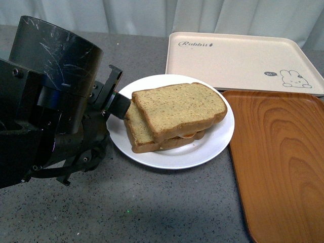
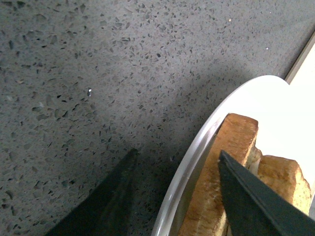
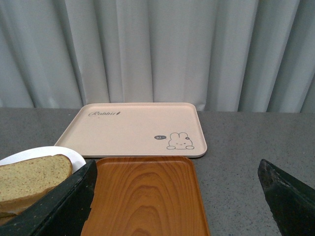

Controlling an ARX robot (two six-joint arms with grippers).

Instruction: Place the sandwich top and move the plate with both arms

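The sandwich top [image 1: 179, 104], a tan speckled bread slice, lies skewed on a lower slice [image 1: 139, 134] on the white plate [image 1: 172, 157]. A sliver of egg [image 1: 188, 135] shows between the slices. My left gripper [image 1: 117, 93] is half open and closing at the plate's left rim. In the left wrist view the left gripper [image 2: 177, 151] straddles the plate's rim [image 2: 197, 147]: one finger [image 2: 251, 196] stands over the bread [image 2: 231, 142], the other [image 2: 113, 196] outside over the counter. My right gripper [image 3: 176, 167] is open and empty, facing the wood-grain tray, out of the front view. The sandwich top [image 3: 29, 179] and the plate [image 3: 44, 151] show by its finger.
The beige rabbit-printed tray [image 1: 238, 61] lies behind the plate. The orange-brown wood-grain tray [image 1: 278, 162] lies right of the plate, nearly touching it. Both also show in the right wrist view, the rabbit tray [image 3: 133, 128] and the wood-grain tray [image 3: 142, 196]. Grey speckled counter [image 1: 152, 202]; curtain behind.
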